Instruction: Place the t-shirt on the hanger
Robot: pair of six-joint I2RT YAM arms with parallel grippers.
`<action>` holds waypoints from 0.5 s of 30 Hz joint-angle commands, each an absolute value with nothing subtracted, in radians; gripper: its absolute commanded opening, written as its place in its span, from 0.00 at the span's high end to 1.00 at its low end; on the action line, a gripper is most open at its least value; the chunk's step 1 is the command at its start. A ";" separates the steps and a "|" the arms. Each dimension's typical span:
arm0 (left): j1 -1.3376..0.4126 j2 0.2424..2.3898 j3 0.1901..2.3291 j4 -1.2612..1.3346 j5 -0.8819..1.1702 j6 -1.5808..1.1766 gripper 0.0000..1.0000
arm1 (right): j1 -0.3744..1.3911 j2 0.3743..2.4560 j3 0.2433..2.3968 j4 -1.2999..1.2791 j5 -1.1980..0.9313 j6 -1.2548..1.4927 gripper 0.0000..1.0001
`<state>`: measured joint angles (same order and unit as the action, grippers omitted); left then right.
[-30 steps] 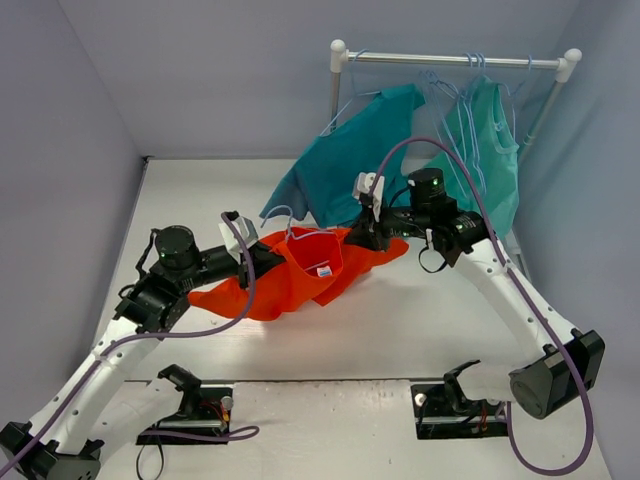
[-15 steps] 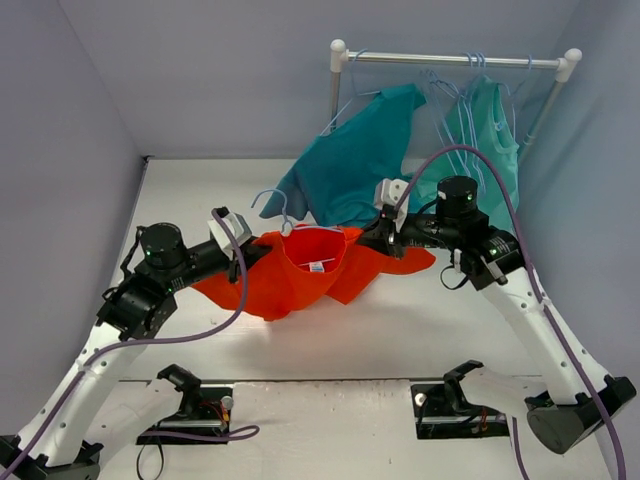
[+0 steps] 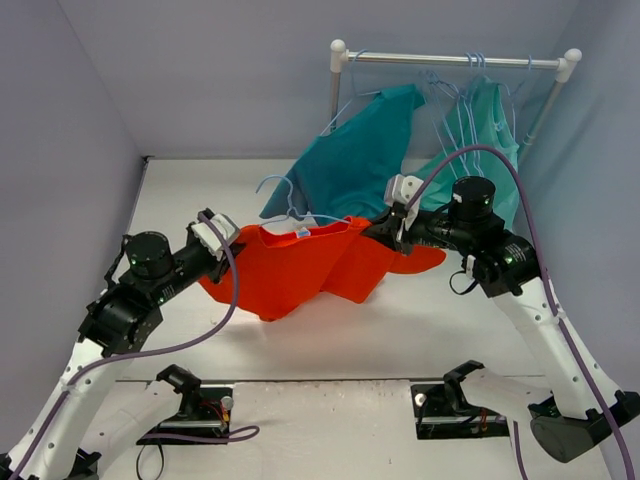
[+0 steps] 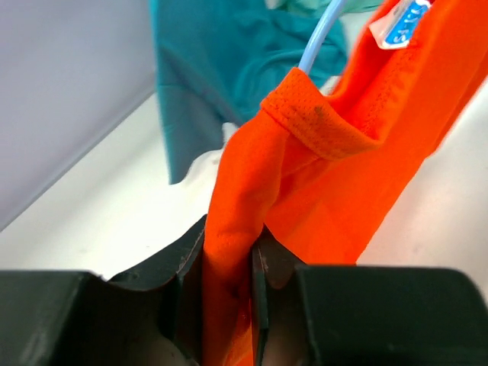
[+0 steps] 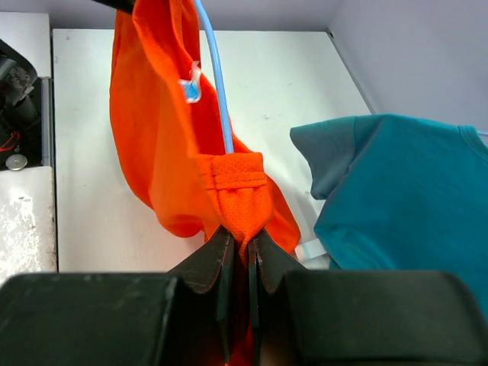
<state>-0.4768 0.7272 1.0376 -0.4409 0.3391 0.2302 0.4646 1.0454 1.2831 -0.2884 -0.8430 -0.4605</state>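
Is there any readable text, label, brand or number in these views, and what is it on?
Neck label inside the t-shirt: white with blue print, too blurred to read.
No other text, number or sign shows in any view.

From my station the t-shirt (image 3: 300,270) reads as a flat, bright orange-red with no print. Close up its weave is a fine pinhole mesh, and its neck label (image 4: 396,23) is white with blue lettering. The hanger (image 5: 216,76) is a pale blue-white. Behind it I see a deep teal-blue shirt (image 3: 350,165) and a lighter green-teal garment (image 3: 490,140). The left gripper (image 4: 227,255) and the right gripper (image 5: 240,242) both look matte black to me, on white arms (image 3: 540,330) with black joints and purple cables (image 3: 232,290). The table (image 3: 420,320) is white, the walls (image 3: 200,80) a pale lavender-grey, and the rail (image 3: 450,61) grey with white end caps.
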 commanded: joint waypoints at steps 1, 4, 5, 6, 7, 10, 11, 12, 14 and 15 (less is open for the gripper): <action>-0.468 0.701 1.135 -0.462 0.135 0.286 0.80 | 0.453 1.029 1.348 -0.207 -0.789 -0.435 1.00; -0.468 0.711 1.211 -0.476 0.094 0.293 0.46 | 0.454 1.042 1.391 -0.207 -0.766 -0.432 1.00; -0.468 0.714 1.232 -0.477 0.084 0.291 0.41 | 0.454 1.048 1.404 -0.207 -0.759 -0.429 1.00; -0.468 0.722 1.263 -0.478 0.064 0.289 0.37 | 0.453 1.055 1.422 -0.207 -0.751 -0.428 1.00; -0.468 0.729 1.288 -0.479 0.045 0.284 0.34 | 0.453 1.060 1.439 -0.206 -0.742 -0.425 1.00; -0.468 0.744 1.345 -0.478 -0.039 0.254 0.31 | 0.453 1.082 1.508 -0.205 -0.690 -0.409 1.00; -0.468 0.748 1.363 -0.477 -0.077 0.233 0.30 | 0.453 1.086 1.548 -0.203 -0.660 -0.407 1.00; -0.468 0.749 1.377 -0.478 -0.106 0.220 0.29 | 0.451 1.091 1.577 -0.202 -0.640 -0.403 1.00; -0.468 0.749 1.394 -0.477 -0.156 0.208 0.28 | 0.453 1.102 1.622 -0.202 -0.611 -0.396 1.00; -0.468 0.748 1.406 -0.476 -0.184 0.196 0.27 | 0.453 1.110 1.648 -0.201 -0.595 -0.393 1.00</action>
